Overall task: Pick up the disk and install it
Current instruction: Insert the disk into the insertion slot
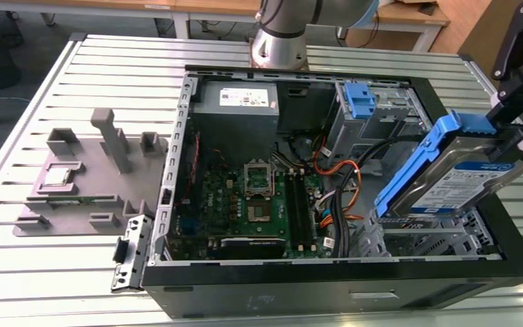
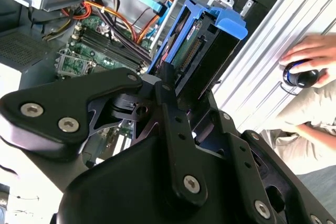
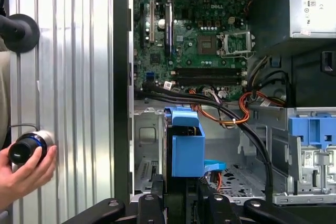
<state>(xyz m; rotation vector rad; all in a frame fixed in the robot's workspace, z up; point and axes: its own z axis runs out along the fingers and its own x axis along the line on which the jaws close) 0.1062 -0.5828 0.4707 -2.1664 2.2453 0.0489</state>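
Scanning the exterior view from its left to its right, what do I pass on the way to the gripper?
grey fixture → motherboard → blue bracket → disk, tilted above the case → gripper clamped on the disk

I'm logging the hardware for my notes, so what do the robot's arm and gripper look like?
The arm is a silver-grey metal cylinder. The gripper is matte black, built of flat rounded linkage plates held by silver screws.
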